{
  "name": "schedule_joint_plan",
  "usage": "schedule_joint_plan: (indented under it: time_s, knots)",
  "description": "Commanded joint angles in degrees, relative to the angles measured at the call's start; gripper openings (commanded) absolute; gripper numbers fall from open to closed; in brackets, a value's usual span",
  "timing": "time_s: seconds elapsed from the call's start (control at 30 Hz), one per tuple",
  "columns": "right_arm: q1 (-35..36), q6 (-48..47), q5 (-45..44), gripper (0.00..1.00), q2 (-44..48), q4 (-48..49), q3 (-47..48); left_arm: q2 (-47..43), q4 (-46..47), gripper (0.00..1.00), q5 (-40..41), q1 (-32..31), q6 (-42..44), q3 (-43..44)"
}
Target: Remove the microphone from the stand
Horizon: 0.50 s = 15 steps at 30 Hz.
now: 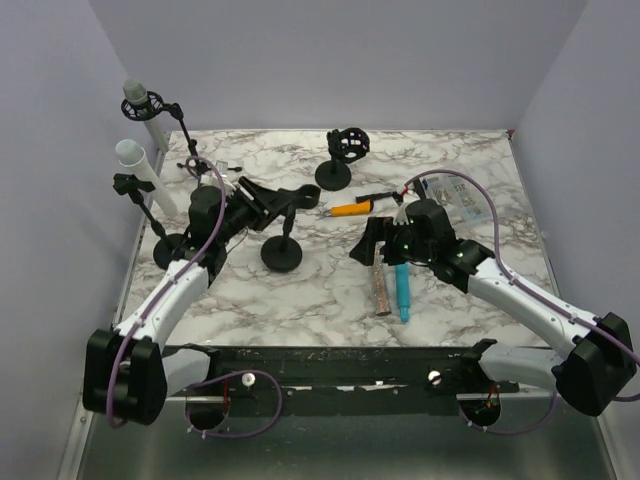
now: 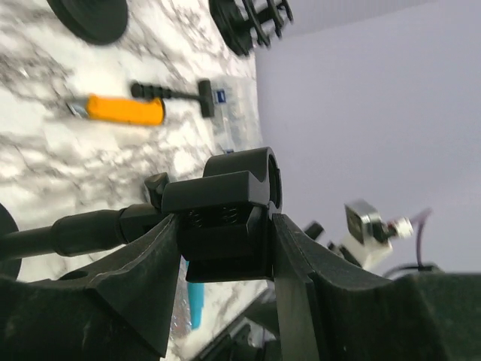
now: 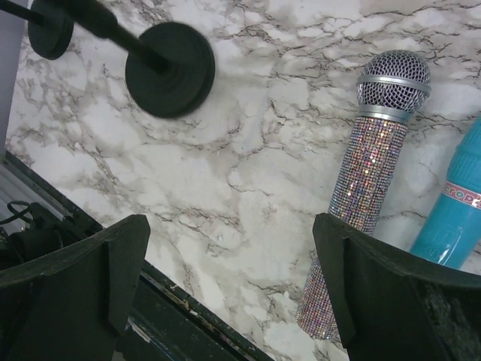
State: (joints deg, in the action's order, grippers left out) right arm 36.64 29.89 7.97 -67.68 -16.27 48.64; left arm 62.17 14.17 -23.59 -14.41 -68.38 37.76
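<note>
Four microphones on one white-and-grey marble tabletop (image 1: pixel 300 310). Two are mounted at the upper left of the top view: a grey-headed microphone (image 1: pixel 135 95) in a black shock-mount stand (image 1: pixel 150 103), and just below it a white cylindrical microphone (image 1: pixel 131 153) upright in a second black clip stand (image 1: pixel 170 243). Two lie loose on the marble. An orange-handled utility knife lies near the centre. Side by side at lower centre-right are a silver glitter microphone with mesh head (image 3: pixel 368 188) and a teal plastic microphone (image 3: pixel 455 218). Left gripper (image 2: pixel 225 226): fingers pressed against both sides of the black plastic clip (image 2: pixel 225 188) that tops a black round-based desk stand (image 1: pixel 282 253), left of centre. Right gripper (image 3: pixel 229 248): jaws spread wide, holding nothing, over bare marble to the left of the glitter microphone in its wrist view. One further black stand with cage mount (image 1: pixel 346 145), upper centre.
</note>
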Motion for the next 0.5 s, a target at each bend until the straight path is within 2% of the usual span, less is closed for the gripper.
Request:
schedule_joint_plan:
  time_s: [0.0, 0.27, 0.4, 0.47]
  knots:
    - [-0.2, -1.4, -2.6, 1.0, 4.2, 0.9, -1.2, 10.5, 3.5, 0.0, -1.4, 4.8, 4.5, 10.4]
    - [-0.3, -1.3, -4.5, 1.0, 7.9, -0.2, -2.6, 36.4, 9.0, 0.0, -9.7, 7.5, -3.2, 36.3]
    - [-0.3, -1.0, -4.7, 1.0, 8.7, -0.6, -2.8, 44.2, 5.9, 0.0, -8.4, 7.6, -2.9, 49.2]
    - [-0.3, -1.0, -5.2, 1.0, 9.0, -0.7, -2.9, 48.4, 7.3, 0.0, -8.6, 7.8, -6.3, 53.8]
